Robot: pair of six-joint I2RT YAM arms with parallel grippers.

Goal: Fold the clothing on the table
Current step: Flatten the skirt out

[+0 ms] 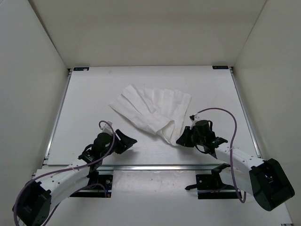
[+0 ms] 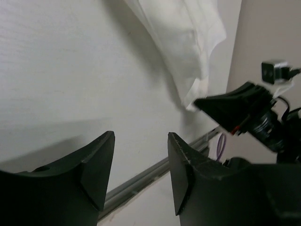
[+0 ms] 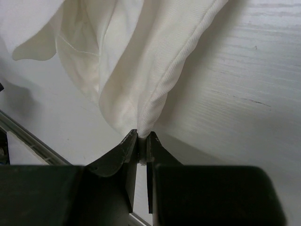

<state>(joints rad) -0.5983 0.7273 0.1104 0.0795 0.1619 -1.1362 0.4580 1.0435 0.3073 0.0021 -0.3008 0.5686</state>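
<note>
The white pleated clothing [image 1: 150, 110] lies fanned out on the table [image 1: 89, 108], with its near right corner bunched and drawn toward the right arm. My right gripper [image 1: 181, 140] is shut on that corner, and in the right wrist view the fabric [image 3: 141, 61] rises out of the pinched jaws of the gripper [image 3: 142, 136]. My left gripper [image 1: 131, 140] hovers low over bare table, left of the held corner and apart from the cloth. Its jaws [image 2: 141, 136] stand open with nothing between them. The clothing [image 2: 188, 42] lies ahead and to the right.
A metal rail [image 1: 155, 166] runs along the table's near edge, just behind both grippers. White walls [image 1: 28, 70] close in the left, right and back. The right gripper's black fingers [image 2: 235, 106] show in the left wrist view.
</note>
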